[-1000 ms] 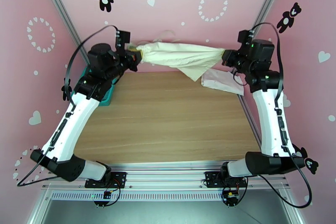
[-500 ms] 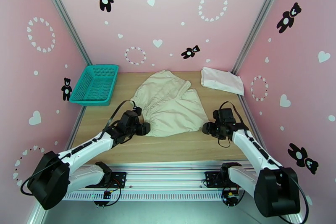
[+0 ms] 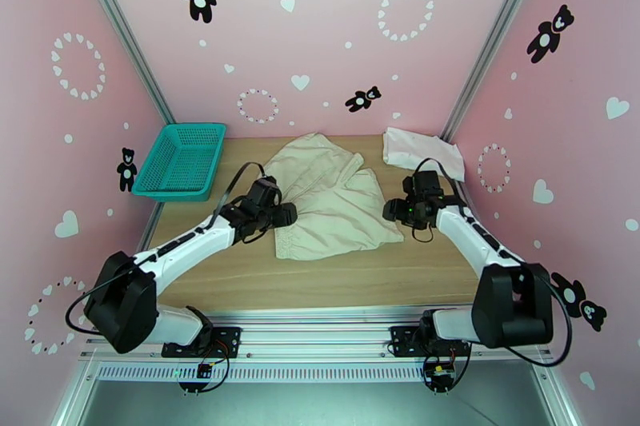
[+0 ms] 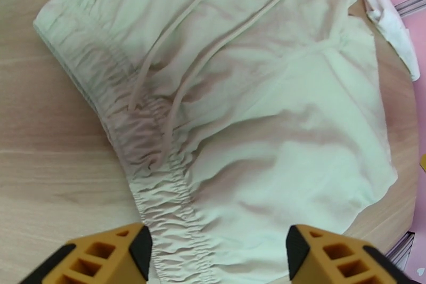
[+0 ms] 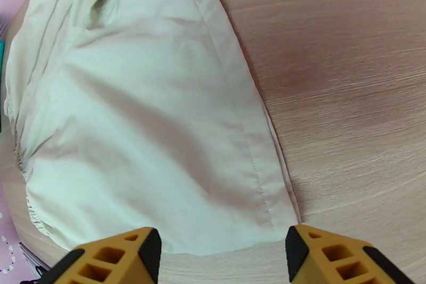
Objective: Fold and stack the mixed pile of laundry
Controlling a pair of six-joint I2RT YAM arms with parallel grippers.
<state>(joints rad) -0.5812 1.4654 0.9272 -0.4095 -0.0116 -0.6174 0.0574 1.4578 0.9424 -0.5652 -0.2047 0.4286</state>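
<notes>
My left hand [image 3: 286, 214] is at the left edge of the cream-beige shorts [image 3: 334, 197], and these lie spread flat on the wooden surface [image 3: 320, 280], about in the middle and a little to the far side. In my left wrist view the two yellow fingers [image 4: 106, 256] stand wide apart and hold nothing. The gathered elastic waistband [image 4: 160, 200] runs down between them, and a thin drawstring [image 4: 178, 66] lies loose over the cloth. If the fingertips touch the cloth, I cannot tell. My right hand [image 3: 394, 210] is at the opposite side, just beside the right edge of the shorts. It is also wide open and empty, and in its wrist view the stitched leg hem [image 5: 250, 141] ends in a corner between the fingers [image 5: 341, 258], with bare wood to the right. A folded white garment [image 3: 424, 154] lies in the far right corner of the surface, close to the far corner of the shorts, but I cannot tell if they touch. The teal mesh basket [image 3: 182, 160] stands in the far left corner, apart from the shorts
</notes>
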